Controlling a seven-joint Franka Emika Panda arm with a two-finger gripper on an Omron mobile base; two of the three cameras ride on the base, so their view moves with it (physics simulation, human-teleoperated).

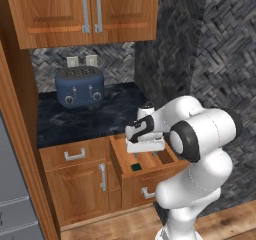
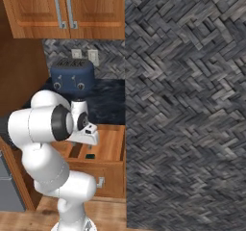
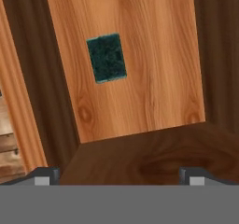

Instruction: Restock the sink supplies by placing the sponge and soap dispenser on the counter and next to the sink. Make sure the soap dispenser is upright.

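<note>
Sponge (image 3: pixel 107 58) lies flat, dark green face up, on the wood floor of the open drawer (image 1: pixel 150 176), apart from its walls; also seen as a small dark square in left base view (image 1: pixel 135 167) and right base view (image 2: pixel 90 156). Gripper (image 3: pixel 119 174) hangs above the drawer, pointing down, not touching the sponge; jaws wide, tips far apart at the bottom of hand view. Counter (image 1: pixel 80 121) sits behind the drawer w/ a blue toaster (image 1: pixel 79 86) at the back, wood cabinets (image 1: pixel 85 11) overhead.
</note>
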